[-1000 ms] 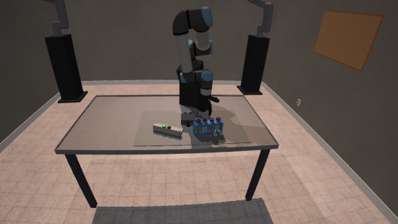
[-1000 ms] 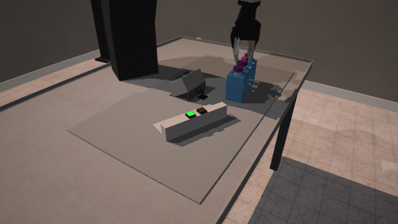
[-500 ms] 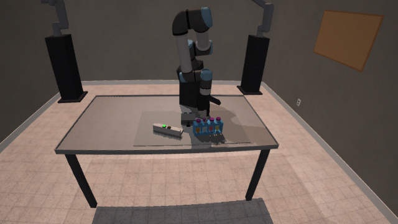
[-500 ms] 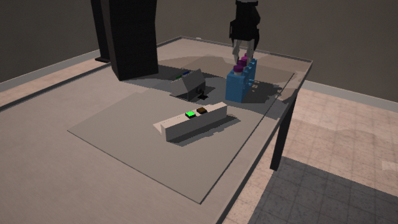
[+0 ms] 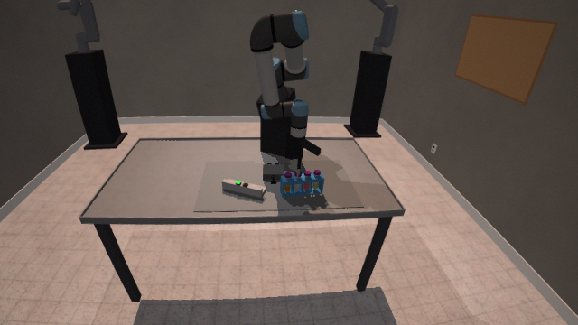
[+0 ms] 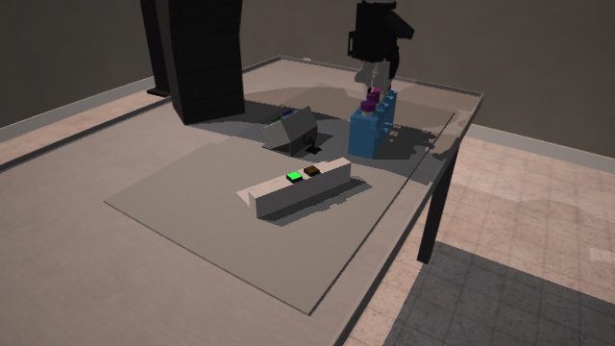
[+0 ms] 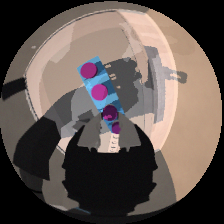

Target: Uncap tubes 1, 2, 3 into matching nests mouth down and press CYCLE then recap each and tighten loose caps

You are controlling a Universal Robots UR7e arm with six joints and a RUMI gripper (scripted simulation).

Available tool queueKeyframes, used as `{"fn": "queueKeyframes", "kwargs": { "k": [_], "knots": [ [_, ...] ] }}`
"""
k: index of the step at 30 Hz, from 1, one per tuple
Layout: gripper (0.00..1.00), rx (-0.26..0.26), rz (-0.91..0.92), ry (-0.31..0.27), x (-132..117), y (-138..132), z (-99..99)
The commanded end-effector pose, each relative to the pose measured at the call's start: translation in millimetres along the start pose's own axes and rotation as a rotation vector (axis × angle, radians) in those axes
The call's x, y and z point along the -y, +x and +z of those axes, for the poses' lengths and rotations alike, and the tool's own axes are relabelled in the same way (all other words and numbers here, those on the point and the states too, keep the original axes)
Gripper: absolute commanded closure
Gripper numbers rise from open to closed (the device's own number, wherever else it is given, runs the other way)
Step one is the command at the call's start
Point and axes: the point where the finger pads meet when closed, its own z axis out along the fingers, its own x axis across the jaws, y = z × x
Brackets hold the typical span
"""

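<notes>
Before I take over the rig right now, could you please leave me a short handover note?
Tool: shut on tube 3's cap.
Caps: all four sit on their tubes in the blue station.
Done: aspirate step; green lamp lit.
Left: check tightness, which I can't judge; let go, press READY.

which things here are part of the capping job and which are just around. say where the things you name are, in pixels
Part of the job:
- blue tube station (image 5: pixel 302 191) (image 6: pixel 361 136) (image 7: pixel 93 80) with four capped tubes
- cap tray (image 5: pixel 244 190) (image 6: pixel 304 196), green lamp lit
- key housing (image 5: pixel 273 172) (image 6: pixel 302 132)
- pincer (image 5: pixel 298 167) (image 6: pixel 374 88) (image 7: pixel 110 112)

Just around:
- orange wall board (image 5: pixel 506 56)
- wall socket (image 5: pixel 433 148)
- two side arms on black pedestals
- dark floor mat (image 5: pixel 266 311) (image 6: pixel 480 298)
</notes>
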Motion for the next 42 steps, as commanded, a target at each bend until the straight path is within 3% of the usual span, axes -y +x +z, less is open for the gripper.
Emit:
{"fn": "queueKeyframes", "kwargs": {
  "k": [1,12,35,42],
  "knots": [
    [0.65,0.000,0.013,-0.002,0.2,0.2,-0.2],
    [0.65,0.000,0.013,-0.002,0.2,0.2,-0.2],
    [0.65,0.000,-0.827,-0.002,0.2,0.2,-1.2],
    [0.65,0.000,-0.903,-0.002,0.2,0.2,-1.2]
  ]
}}
